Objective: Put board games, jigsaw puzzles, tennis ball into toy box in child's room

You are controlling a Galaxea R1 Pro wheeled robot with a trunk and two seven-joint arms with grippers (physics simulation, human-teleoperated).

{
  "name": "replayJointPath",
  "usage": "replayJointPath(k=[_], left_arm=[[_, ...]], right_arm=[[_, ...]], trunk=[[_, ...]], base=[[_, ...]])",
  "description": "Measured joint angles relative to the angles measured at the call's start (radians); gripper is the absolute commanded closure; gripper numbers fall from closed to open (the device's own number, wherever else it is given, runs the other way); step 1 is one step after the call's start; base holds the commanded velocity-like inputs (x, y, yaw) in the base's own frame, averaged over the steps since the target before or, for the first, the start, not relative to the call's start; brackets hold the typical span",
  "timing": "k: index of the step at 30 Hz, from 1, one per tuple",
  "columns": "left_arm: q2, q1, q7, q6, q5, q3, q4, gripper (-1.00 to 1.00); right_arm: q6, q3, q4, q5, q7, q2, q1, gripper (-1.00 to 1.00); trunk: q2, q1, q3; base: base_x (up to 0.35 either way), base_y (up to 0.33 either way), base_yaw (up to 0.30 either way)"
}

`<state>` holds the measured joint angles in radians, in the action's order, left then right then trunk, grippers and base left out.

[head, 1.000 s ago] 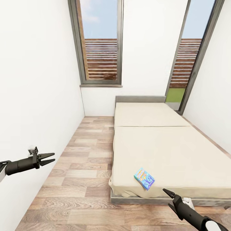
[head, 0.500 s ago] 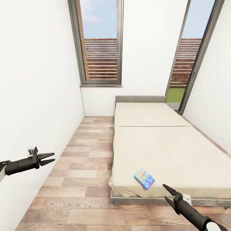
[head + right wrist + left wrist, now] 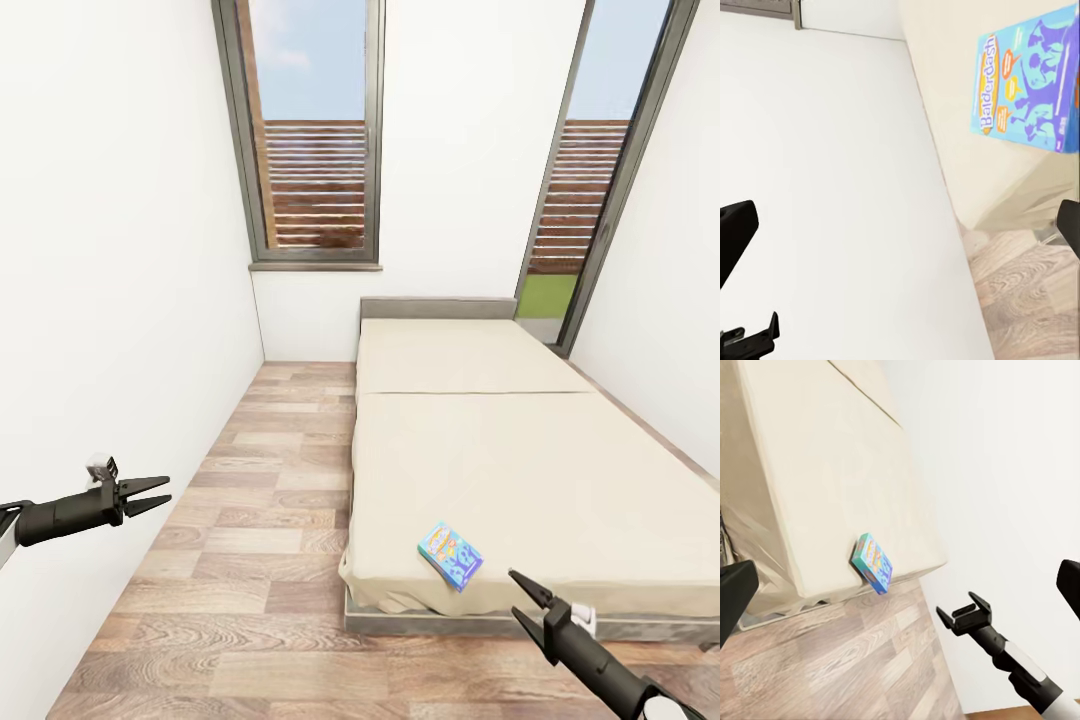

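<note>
Right black two-finger gripper [image 3: 528,596], lower right of the head frame: fingers spread, nothing held. Over the last second it has moved slightly up the frame and edged left, its tips near the small blue printed board-game box [image 3: 449,556]. The box lies flat near the foot corner of the low beige-mattress bed [image 3: 520,470], apart from the tips. Judgement: approach to first pick under way, no contact yet. Left black gripper [image 3: 148,494], mid-left: unchanged, fingers parted, empty. Grey-framed window [image 3: 312,135] beyond, upper frame.
</note>
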<state>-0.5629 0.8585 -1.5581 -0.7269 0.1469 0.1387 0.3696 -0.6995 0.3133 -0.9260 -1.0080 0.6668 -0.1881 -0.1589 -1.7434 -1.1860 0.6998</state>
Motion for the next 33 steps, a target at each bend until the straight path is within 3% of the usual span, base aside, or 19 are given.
replayJointPath(k=[20, 33], left_arm=[[0.000, 0.000, -0.003, -0.008, 0.000, -0.002, 0.000, -1.00], [0.001, 0.000, 0.002, -0.011, 0.000, -0.002, 0.000, -1.00]], right_arm=[[-0.007, 0.008, 0.015, -0.017, 0.006, 0.020, -0.001, -1.00], [-0.002, 0.012, 0.019, -0.055, 0.009, 0.021, -0.001, -1.00]], trunk=[[-0.140, -0.077, 0.063], [-0.231, -0.127, 0.103]], base=[[0.000, 0.000, 0.000], [0.000, 0.000, 0.000]])
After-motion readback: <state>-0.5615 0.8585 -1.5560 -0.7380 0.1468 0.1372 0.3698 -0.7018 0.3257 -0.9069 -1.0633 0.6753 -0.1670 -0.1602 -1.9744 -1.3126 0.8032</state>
